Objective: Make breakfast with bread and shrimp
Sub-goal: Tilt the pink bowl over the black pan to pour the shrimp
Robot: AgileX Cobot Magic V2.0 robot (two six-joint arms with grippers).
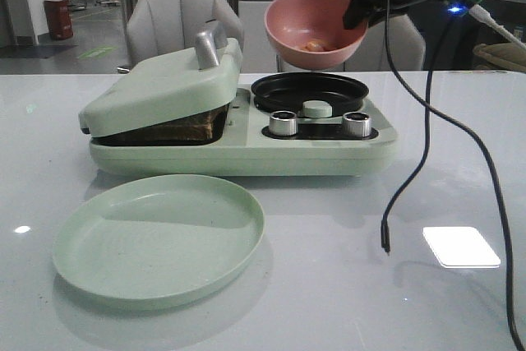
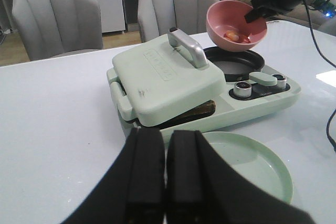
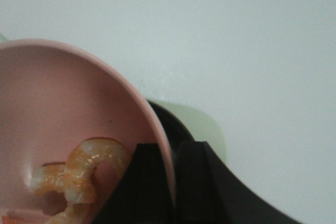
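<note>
Our right pincer (image 1: 362, 7) is clamping the rim of a pink bowl (image 1: 316, 29), one finger inside the wall and one outside, and we are holding that bowl tilted in the air above the round black pan (image 1: 310, 90) of the pale green breakfast maker (image 1: 238, 125). Curled pink-orange shrimp (image 3: 84, 179) are lying at the bottom of the bowl, close beside our inner finger. Bread (image 1: 177, 130) is sitting under the maker's hinged lid (image 1: 164, 86), which is resting slightly ajar on it, so only a dark crust edge is showing. Between the pan and the front edge, two metal dials (image 1: 283, 123) and the pan's short green handle (image 1: 316, 108) are standing. We are reaching the right arm in from the upper right, high over the appliance, with a black cable (image 1: 427, 133) hanging down from it to the desk (image 1: 345, 285). Our left pincer (image 2: 166, 174) is hovering well above the desk with its black fingers pressed together and nothing between them, just near a green plate (image 1: 160, 238) lying in front of the maker. Grey chairs (image 2: 55, 14) are standing behind the desk.
</note>
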